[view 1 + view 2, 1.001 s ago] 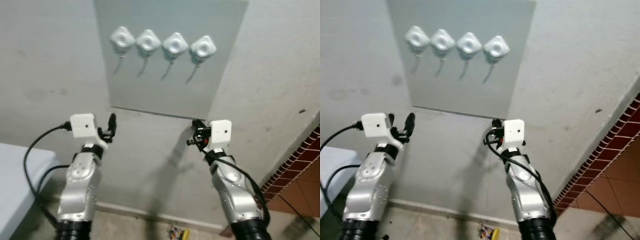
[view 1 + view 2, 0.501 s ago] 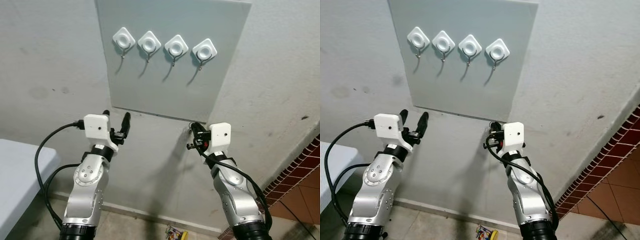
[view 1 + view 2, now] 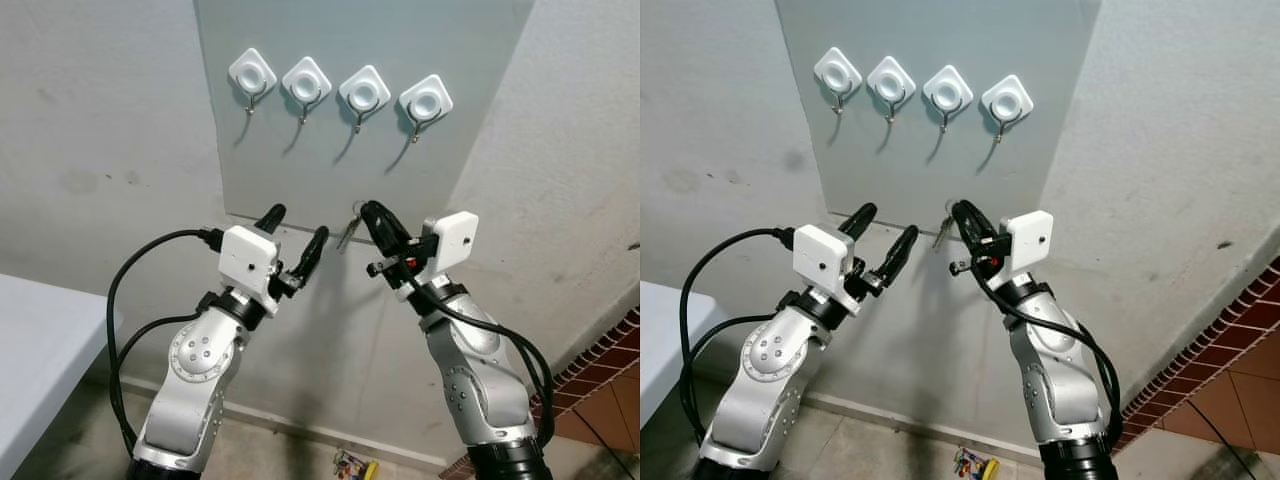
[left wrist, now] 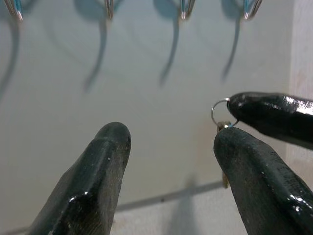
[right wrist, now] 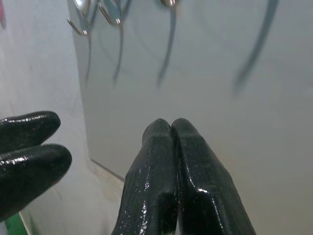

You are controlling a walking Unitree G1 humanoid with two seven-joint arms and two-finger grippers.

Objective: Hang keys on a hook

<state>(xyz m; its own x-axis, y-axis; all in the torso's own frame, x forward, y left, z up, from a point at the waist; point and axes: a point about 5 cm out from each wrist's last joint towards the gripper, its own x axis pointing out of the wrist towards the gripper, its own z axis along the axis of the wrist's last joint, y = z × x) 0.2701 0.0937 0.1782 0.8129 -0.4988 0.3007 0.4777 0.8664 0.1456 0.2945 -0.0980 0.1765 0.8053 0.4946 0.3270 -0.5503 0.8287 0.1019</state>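
Observation:
A grey board [image 3: 300,160] on the wall carries a row of white diamond-shaped hooks [image 3: 306,78]. Just below the board's lower edge my right gripper [image 3: 367,210] points left, shut on the keys [image 3: 348,230], which dangle from its tips by a metal ring [image 4: 221,110]. My left gripper [image 3: 296,227] is open and raised close beside it, one finger [image 4: 254,171] a little way from the ring. In the right wrist view the right gripper's fingertips [image 5: 170,132] are pressed together, facing the board, and the left gripper's fingers [image 5: 29,147] are at the side.
A white table [image 3: 40,340] stands at the left. A small colourful object [image 3: 355,465] lies on the floor by the wall's foot. Red brick tiling [image 3: 610,350] runs at the lower right. Black cables loop off the left arm [image 3: 130,300].
Both arms have risen and swung inward toward each other under the board. The right gripper now points left with the keys showing at its tips. The left gripper has come up beside them.

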